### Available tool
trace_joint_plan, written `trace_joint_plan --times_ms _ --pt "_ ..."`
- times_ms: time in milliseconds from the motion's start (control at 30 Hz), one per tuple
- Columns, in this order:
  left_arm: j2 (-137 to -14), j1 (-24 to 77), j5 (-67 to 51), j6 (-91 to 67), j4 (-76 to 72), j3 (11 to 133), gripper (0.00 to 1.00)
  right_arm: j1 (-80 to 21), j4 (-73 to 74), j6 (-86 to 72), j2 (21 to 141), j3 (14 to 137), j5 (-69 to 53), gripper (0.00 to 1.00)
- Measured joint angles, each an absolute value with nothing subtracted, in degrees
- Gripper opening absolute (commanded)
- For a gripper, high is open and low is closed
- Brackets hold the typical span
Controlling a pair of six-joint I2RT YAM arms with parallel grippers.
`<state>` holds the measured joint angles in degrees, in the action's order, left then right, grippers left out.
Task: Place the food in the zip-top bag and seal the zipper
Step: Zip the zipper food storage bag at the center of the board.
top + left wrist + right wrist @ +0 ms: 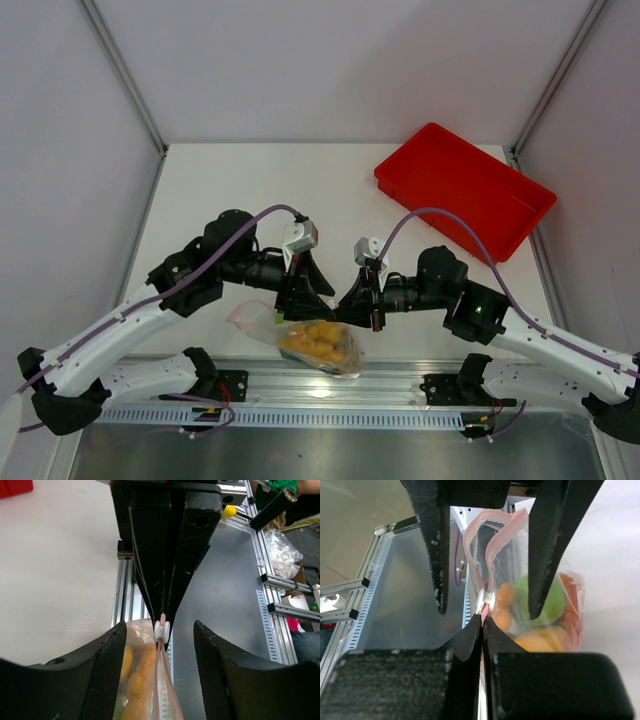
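While the right tool is pressed together on the zipper, pinching the pink strip just behind the white slider, the left tool stands spread. It has one finger on each side of that slider and touches neither the slider nor the zip-top bag. The bag hangs between the two tools, below their tips, and its lower part seems to rest on the desk. The food is inside it: orange, yellow and green pieces lie beneath the right tool's fingers. No loose food shows near either tool. Beyond the slider, on the side away from the right tool, the two lips of the strip bow apart, so the mouth is not yet shut. Filling looks done, and sealing is the step in hand. Next, I judge, the left tool must close squarely on the slider and draw it along the strip away from the right tool, whose pinch serves as the anchor. Gripping the film instead of the slider would only crumple the mouth.
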<state>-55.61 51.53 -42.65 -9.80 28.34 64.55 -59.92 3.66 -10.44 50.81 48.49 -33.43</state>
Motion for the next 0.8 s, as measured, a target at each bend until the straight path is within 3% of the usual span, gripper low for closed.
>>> trace_joint_plan --times_ms 67,167,267,400,567,800 --pt "-55.7 50.9 -42.7 -10.2 28.0 64.6 0.55 -59.9 3.7 -10.4 50.9 48.6 -33.4 0.00" --pt "-55.3 49.7 -43.3 -11.0 26.9 64.6 0.40 -59.9 3.8 -10.4 51.1 48.9 -33.4 0.00" --pt "-55.1 49.2 -44.7 -11.4 26.1 64.6 0.32 -60.0 4.0 -10.4 51.2 49.0 -33.4 0.00" --pt "-55.1 49.0 -46.0 -11.5 26.0 64.5 0.32 -60.1 4.0 -10.4 51.2 49.0 -33.1 0.00" --pt "-55.1 48.8 -48.4 -11.5 26.0 64.5 0.41 -60.2 4.0 -10.4 51.5 49.1 -32.8 0.00" --pt "-55.1 48.7 -49.8 -11.6 26.2 64.3 0.44 -60.2 4.1 -10.4 51.5 49.3 -32.8 0.00"
